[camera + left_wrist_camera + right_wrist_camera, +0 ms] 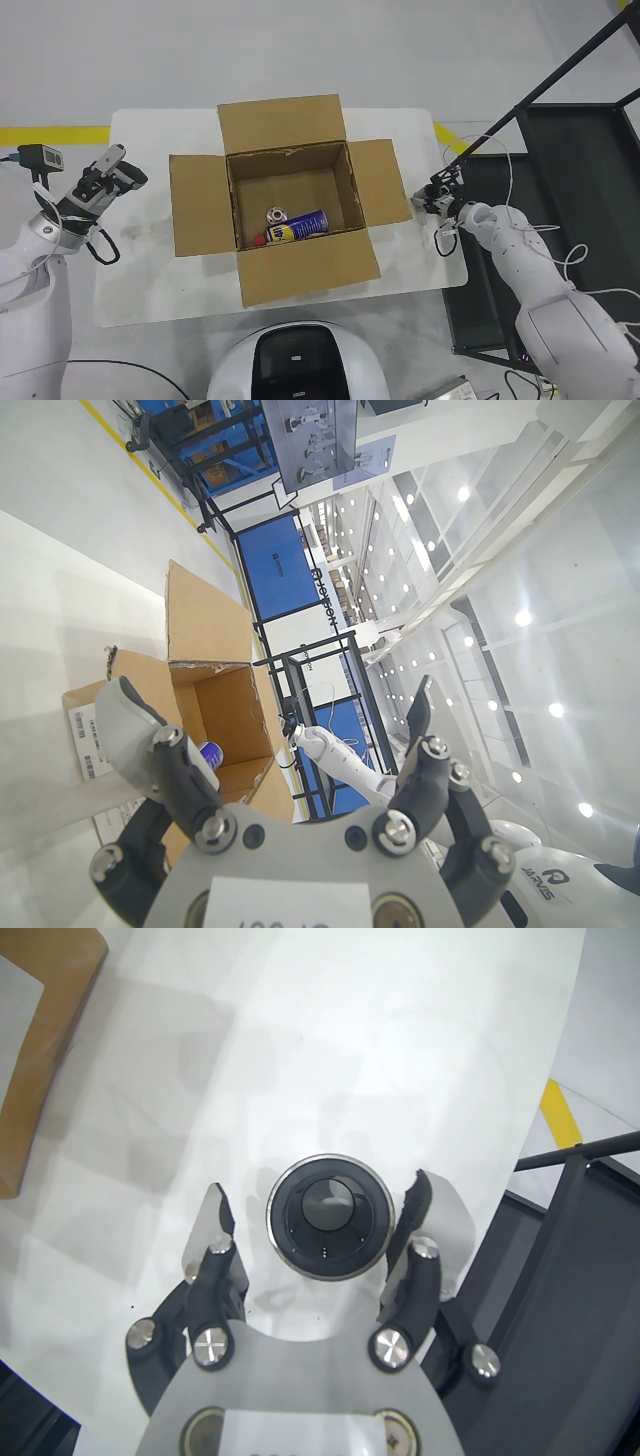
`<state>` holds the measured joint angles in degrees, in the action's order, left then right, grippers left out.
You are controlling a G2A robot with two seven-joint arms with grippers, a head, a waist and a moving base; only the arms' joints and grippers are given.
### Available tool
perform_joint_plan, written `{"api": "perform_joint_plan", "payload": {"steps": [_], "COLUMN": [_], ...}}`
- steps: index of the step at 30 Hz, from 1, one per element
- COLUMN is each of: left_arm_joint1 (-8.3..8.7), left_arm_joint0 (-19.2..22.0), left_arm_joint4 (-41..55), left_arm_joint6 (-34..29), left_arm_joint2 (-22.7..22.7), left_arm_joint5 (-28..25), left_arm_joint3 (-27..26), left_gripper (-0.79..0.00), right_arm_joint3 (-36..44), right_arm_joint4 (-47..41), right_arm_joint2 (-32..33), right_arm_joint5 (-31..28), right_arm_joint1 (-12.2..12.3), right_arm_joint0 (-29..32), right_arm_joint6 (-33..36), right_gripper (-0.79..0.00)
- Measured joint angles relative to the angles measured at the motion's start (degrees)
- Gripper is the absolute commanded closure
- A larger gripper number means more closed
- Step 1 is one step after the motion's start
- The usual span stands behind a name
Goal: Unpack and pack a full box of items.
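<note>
The top camera looks straight down from above the robot at the whole white table (140, 290), with the open brown cardboard box (280, 125) at its middle. The left wrist camera sits behind the left gripper (272, 695) at the table's left edge and faces sideways into that box and the hall beyond. The right wrist camera looks down from close behind the right gripper (320, 1193) at the table's right edge, sharing one box flap (45, 1053).

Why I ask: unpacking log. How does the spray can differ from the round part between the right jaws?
The spray can lies in the box; the round part stands on the table. The spray can is blue and yellow; the round part black, metal-rimmed. The open jaws of the right gripper flank the round part, not the spray can. Both are cylindrical.
</note>
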<state>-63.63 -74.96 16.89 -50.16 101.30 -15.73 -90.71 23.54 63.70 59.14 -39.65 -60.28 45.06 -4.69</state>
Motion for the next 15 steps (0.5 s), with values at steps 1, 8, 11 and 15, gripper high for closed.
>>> {"api": "perform_joint_plan", "payload": {"steps": [1,8,11,15], "left_arm_joint1": [0.0,0.0,0.0,0.0], "left_arm_joint0": [0.0,0.0,0.0,0.0], "left_arm_joint4": [0.0,0.0,0.0,0.0], "left_arm_joint6": [0.0,0.0,0.0,0.0], "left_arm_joint2": [0.0,0.0,0.0,0.0], "left_arm_joint5": [0.0,0.0,0.0,0.0], "left_arm_joint3": [0.0,0.0,0.0,0.0], "left_gripper": [-0.785,-0.785,-0.785,-0.785], "right_arm_joint3": [-0.2,-1.4,-2.0,-1.2], "right_arm_joint4": [-0.1,-0.7,-1.8,-2.6], "right_arm_joint2": [-0.1,0.2,1.1,3.0], "right_arm_joint5": [0.0,-0.2,-0.5,-2.3], "right_arm_joint1": [-0.1,-0.4,-0.1,1.1], "right_arm_joint0": [-0.1,-1.0,-1.3,-2.2], "right_arm_joint6": [0.0,-1.8,-3.3,-6.8], "right_gripper": [0.0,0.0,0.0,0.0]}}
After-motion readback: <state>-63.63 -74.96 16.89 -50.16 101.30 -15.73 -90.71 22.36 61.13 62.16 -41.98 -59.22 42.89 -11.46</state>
